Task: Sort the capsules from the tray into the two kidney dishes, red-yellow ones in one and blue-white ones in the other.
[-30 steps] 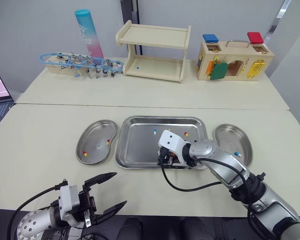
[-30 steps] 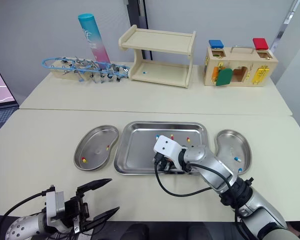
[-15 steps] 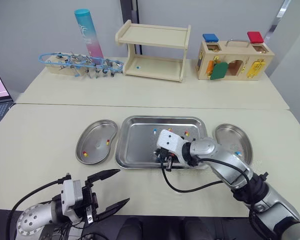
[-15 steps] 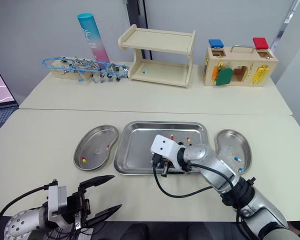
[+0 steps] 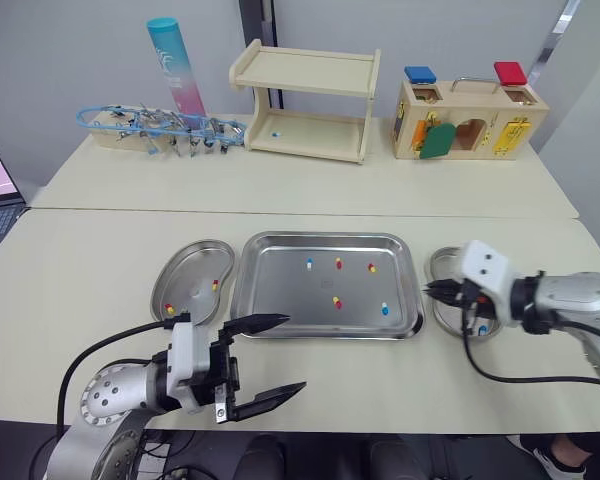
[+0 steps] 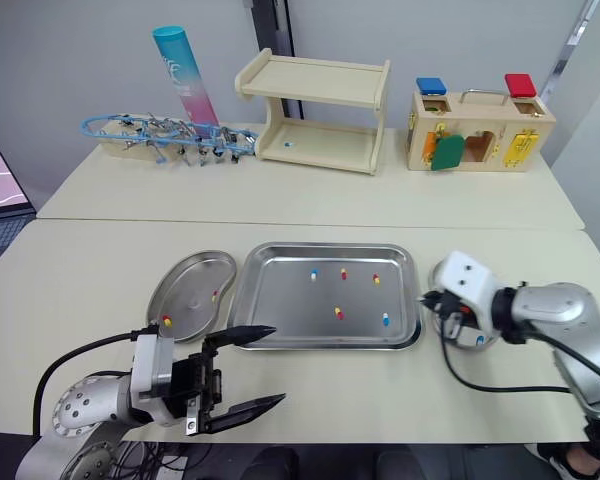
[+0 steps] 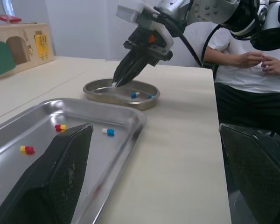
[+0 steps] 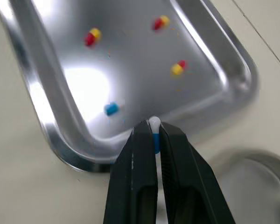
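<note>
Nearest, the left hand (image 5: 293, 352) has come forward over the bench's (image 5: 100, 260) front strip toward the tray's (image 5: 325, 333) near-left corner, fingers spread wide and holding nothing. The right hand (image 5: 430, 288) has left the tray's front edge and swung to the right kidney dish (image 7: 144, 103), pinching a blue-white capsule (image 8: 154, 124) over its inner rim; I judge a drop is next. Five capsules remain in the tray, three red-yellow and two blue-white (image 5: 385, 309). The left kidney dish (image 5: 185, 270) holds two red-yellow. Bare bench lies ahead of the tray, though the front edge is close. A person (image 7: 252, 60) sits beyond the right end. The wooden shelf (image 5: 305, 105) stands well apart at the back.
</note>
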You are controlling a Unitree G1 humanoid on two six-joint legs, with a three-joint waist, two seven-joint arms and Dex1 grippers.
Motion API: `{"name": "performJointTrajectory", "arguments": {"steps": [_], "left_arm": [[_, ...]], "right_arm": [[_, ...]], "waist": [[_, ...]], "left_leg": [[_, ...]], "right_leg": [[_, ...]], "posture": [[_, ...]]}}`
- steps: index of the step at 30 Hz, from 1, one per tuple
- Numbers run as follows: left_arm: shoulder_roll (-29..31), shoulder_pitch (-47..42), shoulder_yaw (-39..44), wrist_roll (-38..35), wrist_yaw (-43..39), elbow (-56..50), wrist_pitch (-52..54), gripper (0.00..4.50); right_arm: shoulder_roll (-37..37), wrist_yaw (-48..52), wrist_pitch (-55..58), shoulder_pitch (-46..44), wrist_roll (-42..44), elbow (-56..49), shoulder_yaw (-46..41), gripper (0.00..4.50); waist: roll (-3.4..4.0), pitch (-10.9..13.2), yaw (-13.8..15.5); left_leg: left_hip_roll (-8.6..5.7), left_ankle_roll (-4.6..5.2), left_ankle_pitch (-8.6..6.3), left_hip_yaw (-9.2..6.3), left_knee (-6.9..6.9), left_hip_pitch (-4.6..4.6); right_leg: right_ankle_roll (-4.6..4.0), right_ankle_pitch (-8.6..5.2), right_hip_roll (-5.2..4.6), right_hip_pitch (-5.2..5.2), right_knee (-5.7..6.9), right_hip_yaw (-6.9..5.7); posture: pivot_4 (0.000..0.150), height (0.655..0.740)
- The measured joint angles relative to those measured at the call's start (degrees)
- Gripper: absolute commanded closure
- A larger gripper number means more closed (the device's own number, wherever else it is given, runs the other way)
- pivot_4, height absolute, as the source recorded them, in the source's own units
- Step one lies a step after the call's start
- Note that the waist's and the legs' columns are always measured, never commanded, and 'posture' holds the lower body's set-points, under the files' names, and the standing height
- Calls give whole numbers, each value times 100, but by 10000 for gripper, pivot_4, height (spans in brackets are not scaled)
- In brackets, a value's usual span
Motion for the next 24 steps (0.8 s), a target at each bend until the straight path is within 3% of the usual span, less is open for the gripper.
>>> {"name": "performJointTrajectory", "arguments": {"steps": [6,15,24], "left_arm": [[22,-451,-53,-145,227,-175,444,0],[112,-525,-40,-285,347,-238,800,0],[159,105,114,-108,-142,-13,134,0]], "right_arm": [[-149,-106,-386,234,-365,686,-9,44724],[-209,-95,-430,236,-389,936,96,19928],[-309,130,-994,407,-375,1034,-239,19928]], "waist": [[1,2,10],[1,5,17],[4,8,38]], "left_leg": [[0,0,0,2,1,0],[0,0,0,2,1,-2],[0,-1,0,3,2,-2]], "right_leg": [[0,0,0,1,0,1],[0,0,0,2,-2,2],[0,0,0,5,-4,0]], "posture": [[1500,7400],[1500,7400],[1500,7400]]}}
